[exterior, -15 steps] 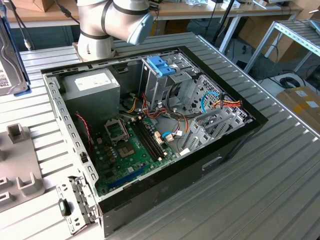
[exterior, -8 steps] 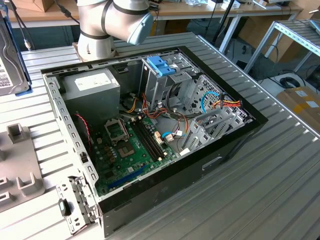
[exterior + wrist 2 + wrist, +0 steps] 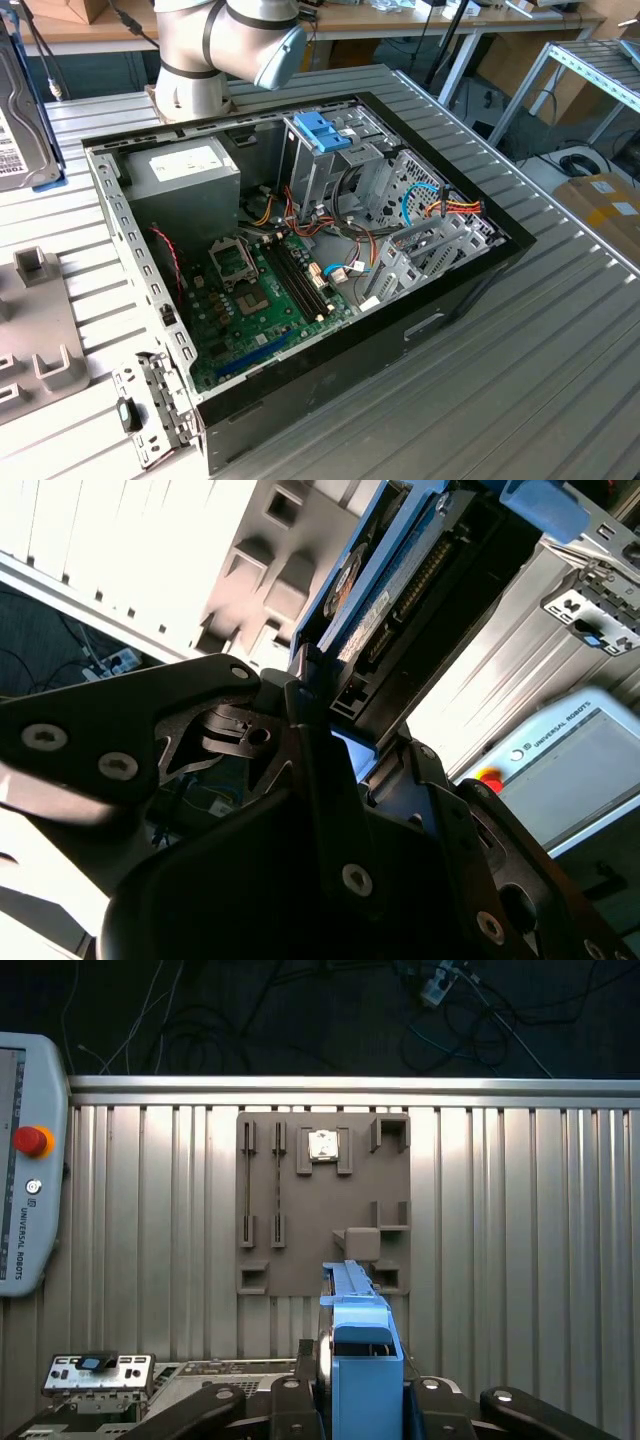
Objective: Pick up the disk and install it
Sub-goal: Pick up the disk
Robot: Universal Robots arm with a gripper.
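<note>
- Step: pick looks done and the carry is in hand. The gripper [image 3: 330,705] is clamped on one end of the disk [image 3: 375,605], black fingers on both flat sides, in the centre of the second wrist view.
- Disk location: in the air, touching nothing but the gripper. In the exterior view it sits at the far left edge, upper half, cut off by the frame border, above the grey fixture plate [image 3: 40,340] at lower left.
- In the first wrist view its light blue frame is at bottom centre, with the fixture plate and ribbed tabletop [image 3: 520,1210] beyond it and the teach pendant [image 3: 25,1210] at the left edge.
- Orientation: disk is on edge. Its long axis runs straight out from the gripper toward the tabletop, near vertical in the exterior view, with the labelled face toward that camera. The thin blue edge faces the first wrist camera.
- Install not yet done: the open PC case [image 3: 400,340] sits at the centre of the exterior view, well apart from the disk. Its drive cage [image 3: 350,175], with the blue handle [image 3: 322,130] on top, is at upper centre.
- Judgement: seating calls for squaring the disk's long axis to the cage slot while staying clear of the case walls and loose cables. The slot opening itself can't be made out.
</note>
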